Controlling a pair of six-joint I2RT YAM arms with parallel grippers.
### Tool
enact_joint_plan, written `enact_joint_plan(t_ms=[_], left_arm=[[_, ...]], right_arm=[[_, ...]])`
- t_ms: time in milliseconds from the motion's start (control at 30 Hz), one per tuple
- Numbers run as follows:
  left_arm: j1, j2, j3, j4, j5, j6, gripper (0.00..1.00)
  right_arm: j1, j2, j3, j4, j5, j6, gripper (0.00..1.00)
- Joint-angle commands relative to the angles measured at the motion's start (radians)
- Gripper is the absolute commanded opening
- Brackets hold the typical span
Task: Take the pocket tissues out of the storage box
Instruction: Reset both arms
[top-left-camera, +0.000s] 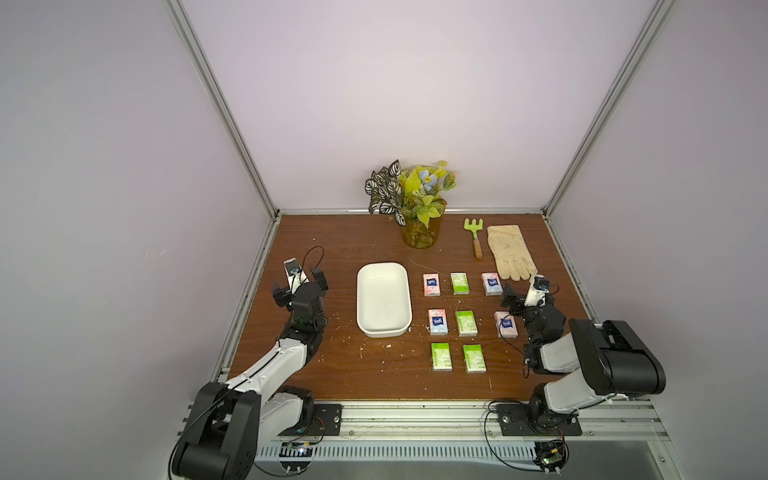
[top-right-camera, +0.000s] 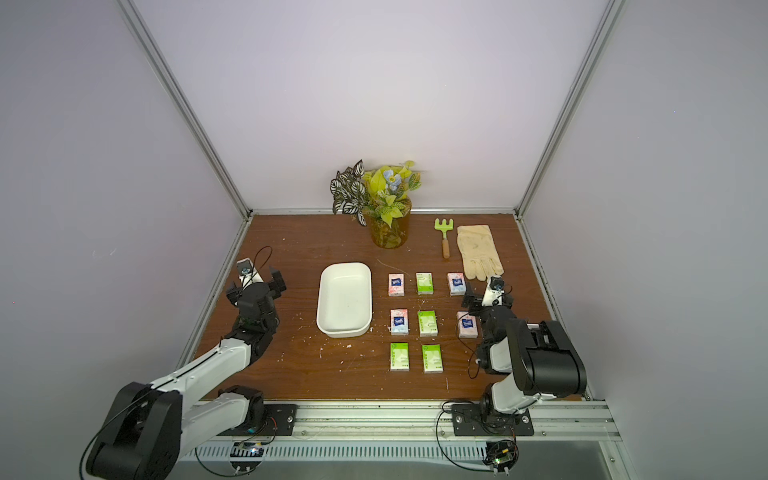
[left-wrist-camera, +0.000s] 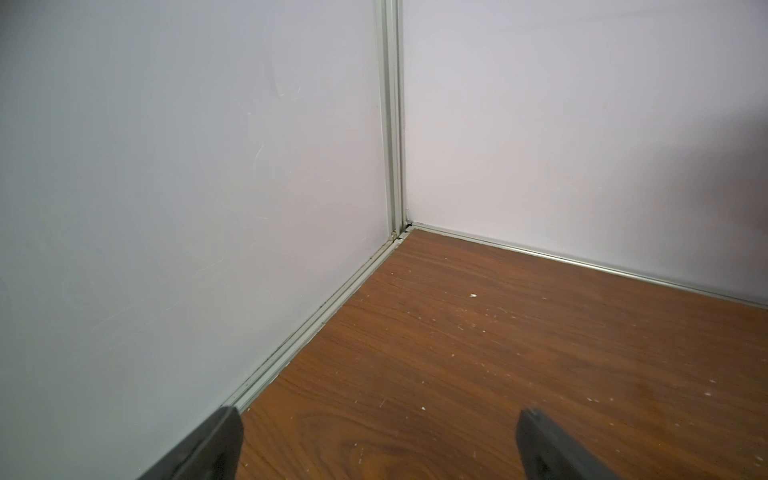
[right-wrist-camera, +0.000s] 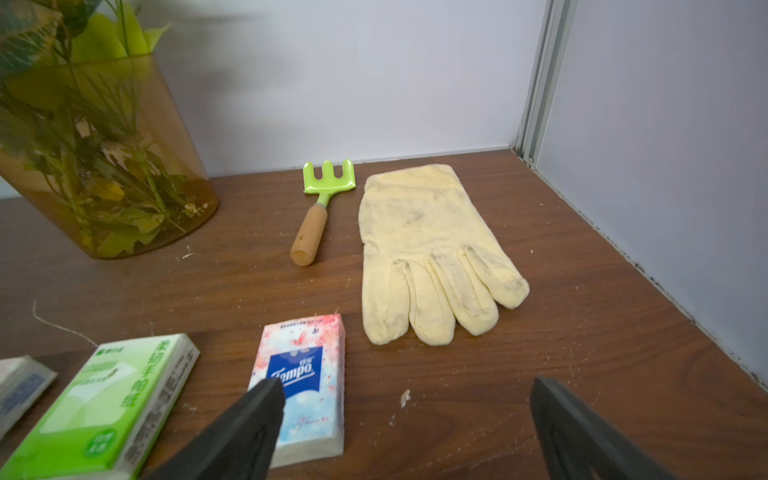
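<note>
Tissues (top-left-camera: 466, 323) are lying in rows beside the box (top-left-camera: 382, 299); the right claw (right-wrist-camera: 405, 384) is hanging open just beside a pink packet (right-wrist-camera: 305, 349), the left claw (left-wrist-camera: 380, 411) open, well apart.

The brown wood-grain tabletop (top-left-camera: 332, 374) looks matt and crumb-flecked. The shallow white plastic storage box (top-left-camera: 382, 299) is smooth with a soft sheen. The 8 film-wrapped pocket tissues (right-wrist-camera: 301, 374) look glossy. The pale-yellow cloth glove (right-wrist-camera: 419, 232) is woven and smudged. The small rake (right-wrist-camera: 320, 208) has a green plastic head and a bare wooden handle. The amber vase (right-wrist-camera: 104, 166) is translucent and glossy.
</note>
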Motion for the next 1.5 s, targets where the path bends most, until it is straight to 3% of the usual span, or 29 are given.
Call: enact_joint_plan(t_ms=[0, 300, 500, 867, 1100, 1233, 1267, 1400, 1467], left_arm=[[0.014, 0.057, -0.054, 0.203, -0.056, 0.059, 0.99], [0.027, 0.232, -0.185, 0.605, 0.06, 0.182, 0.99], [0.039, 0.291, -0.188, 0.708, 0.087, 0.281, 0.99], [0.076, 0.234, -0.211, 0.655, 0.26, 0.27, 0.99], [0.076, 0.201, -0.209, 0.598, 0.288, 0.233, 0.99], [0.076, 0.178, -0.211, 0.581, 0.375, 0.138, 0.99], [0.076, 0.189, -0.201, 0.579, 0.417, 0.163, 0.99], [0.076, 0.315, -0.15, 0.6, 0.38, 0.156, 0.99], [0.079, 0.389, -0.181, 0.75, 0.422, 0.175, 0.99]], right_arm=[[-0.006, -0.008, 0.0, 0.095, -0.026, -0.002, 0.99], [-0.007, 0.0, -0.003, 0.116, -0.03, -0.001, 0.99], [-0.008, 0.0, -0.003, 0.117, -0.03, -0.001, 0.99], [-0.008, 0.001, -0.003, 0.116, -0.03, -0.001, 0.99], [-0.008, 0.0, -0.003, 0.116, -0.03, 0.0, 0.99], [-0.008, 0.001, -0.002, 0.114, -0.03, 0.0, 0.99], [-0.008, 0.001, -0.003, 0.115, -0.03, -0.001, 0.99], [-0.008, 0.001, -0.002, 0.115, -0.031, 0.0, 0.99], [-0.008, 0.001, -0.002, 0.114, -0.032, -0.001, 0.99]])
